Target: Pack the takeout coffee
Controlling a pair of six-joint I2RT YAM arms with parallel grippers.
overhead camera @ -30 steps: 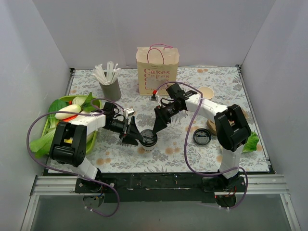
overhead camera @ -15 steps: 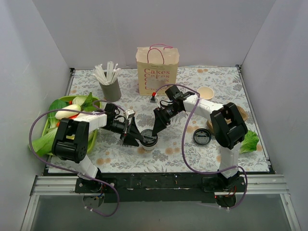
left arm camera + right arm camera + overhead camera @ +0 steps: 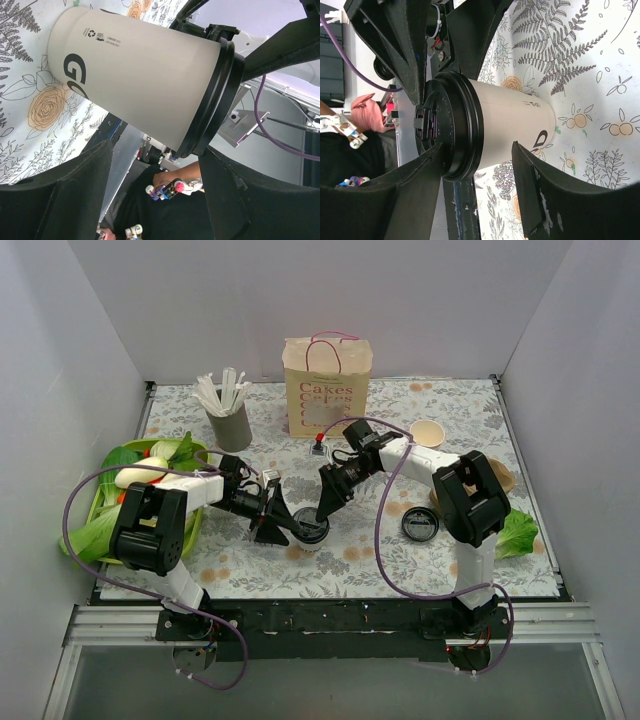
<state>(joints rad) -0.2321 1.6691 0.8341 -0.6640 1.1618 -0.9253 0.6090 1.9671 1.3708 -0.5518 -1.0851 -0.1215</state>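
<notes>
The takeout coffee (image 3: 310, 529) stands upright on the flowered table (image 3: 380, 565), a little left of the middle and closer to the near edge than to the back wall. I have a gripper on either side of it. My left gripper (image 3: 277, 525) comes in low from the left with its jaws apart. In the left wrist view the cup (image 3: 140, 80) sits just ahead of the spread fingers (image 3: 75, 190), and I cannot tell whether either one touches it. My right gripper (image 3: 325, 508) reaches down from the far right, its jaws also apart. Its wrist view shows the cup (image 3: 505, 120) between the fingertips, the black lid's rim just beside one finger (image 3: 415, 200). Contact there is unclear too.

The Cakes paper bag (image 3: 327, 387) stands upright at the back edge, well apart from the cup. A loose flat black lid (image 3: 419, 527) lies to the right, apart from the cup. Bare cloth runs from the cup to the near edge. The grey stirrer holder (image 3: 229, 425) stands to the left of the bag.
</notes>
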